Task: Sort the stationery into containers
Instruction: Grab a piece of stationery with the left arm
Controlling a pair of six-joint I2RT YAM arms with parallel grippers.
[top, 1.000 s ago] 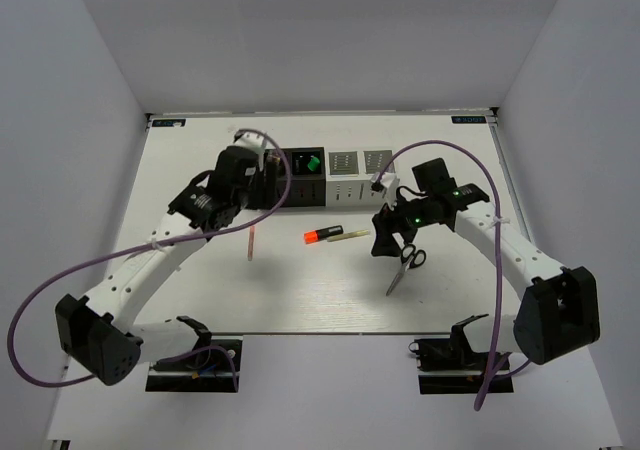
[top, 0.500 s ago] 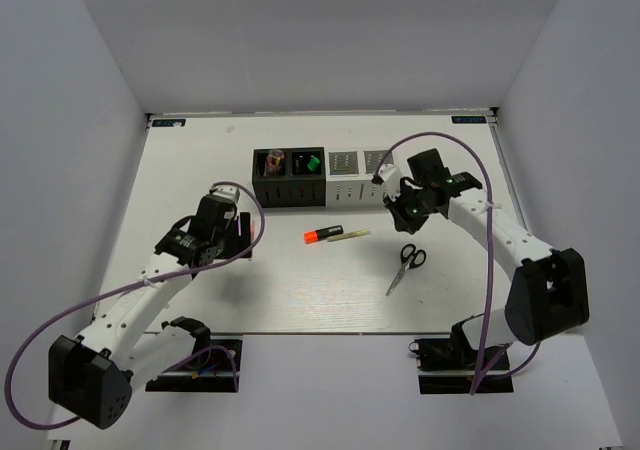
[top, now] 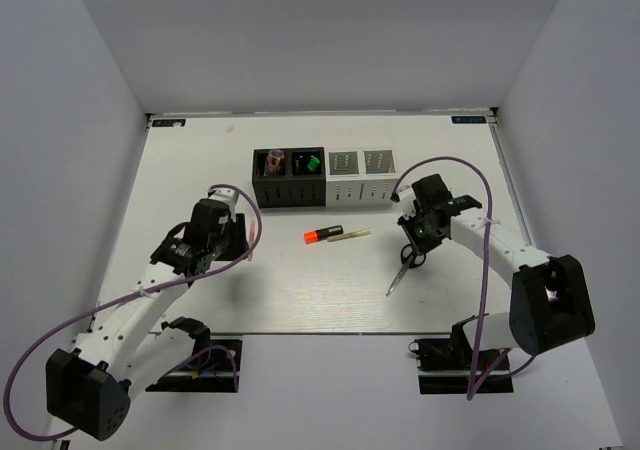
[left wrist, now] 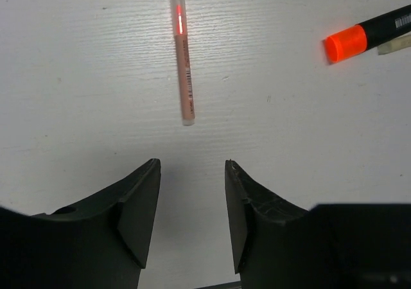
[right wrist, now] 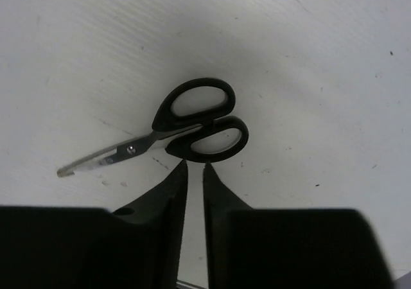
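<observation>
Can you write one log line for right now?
left pincer open near pink stick | right pincer slightly open by scissors | neither holds anything

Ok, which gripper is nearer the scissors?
Right. The right gripper is just at the black handles of the scissors; the left gripper is far across the table, by the pink stick.

Orange-capped marker [top: 322,234] and yellowish stick [top: 349,234] lie near the containers [top: 345,193], scissors [top: 399,275] further right.
</observation>
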